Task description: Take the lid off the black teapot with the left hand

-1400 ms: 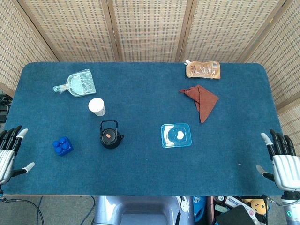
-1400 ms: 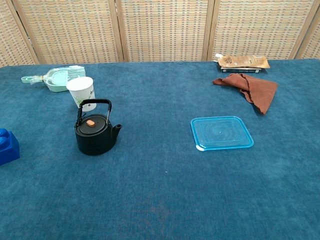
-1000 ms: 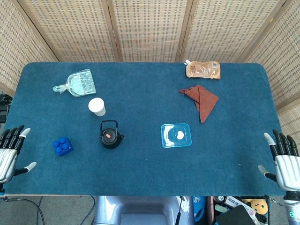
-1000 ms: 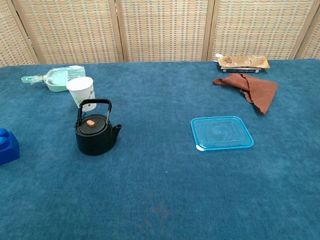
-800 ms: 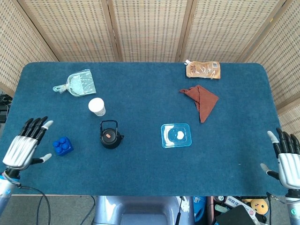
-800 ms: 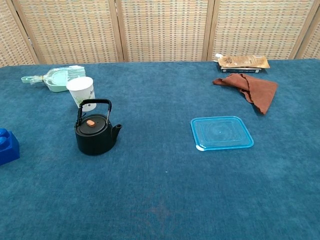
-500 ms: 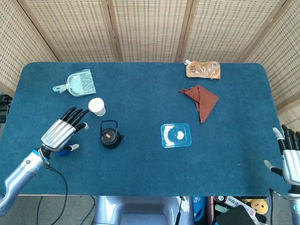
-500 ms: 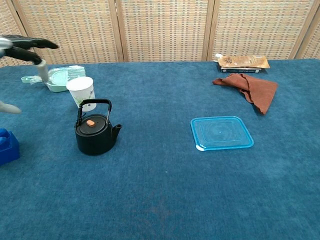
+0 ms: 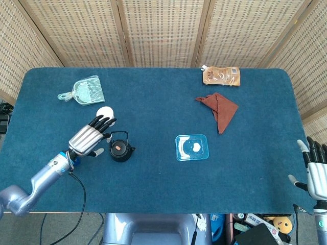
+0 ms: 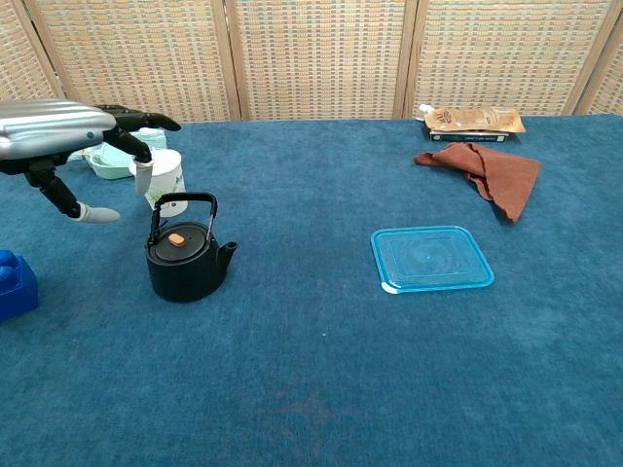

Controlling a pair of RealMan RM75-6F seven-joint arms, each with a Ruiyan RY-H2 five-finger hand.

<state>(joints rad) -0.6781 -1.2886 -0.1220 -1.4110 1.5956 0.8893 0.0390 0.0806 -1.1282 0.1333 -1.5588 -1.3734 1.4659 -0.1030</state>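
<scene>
Surface [image 9: 153, 168]: covered in matt blue cloth with a short, carpet-like nap. Black teapot [image 10: 187, 261]: dull, dark, slightly grainy finish, with a thin hooped handle; its lid [image 10: 176, 244] bears a small orange knob. Left hand [image 10: 58, 131]: smooth silvery metal-look back, glossy; fingers [image 9: 102, 121] black. Right hand [image 9: 317, 176]: same silvery finish. Container lid [image 10: 431, 259]: translucent blue plastic, glossy. Rag [image 10: 484, 173]: rust-brown cloth, matt, creased. Cup [image 10: 159, 177]: white paper. Screen [image 9: 163, 30]: woven cane in wooden frames.

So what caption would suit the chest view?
Open left hand hovering beside the lidded black teapot, not touching it.
</scene>
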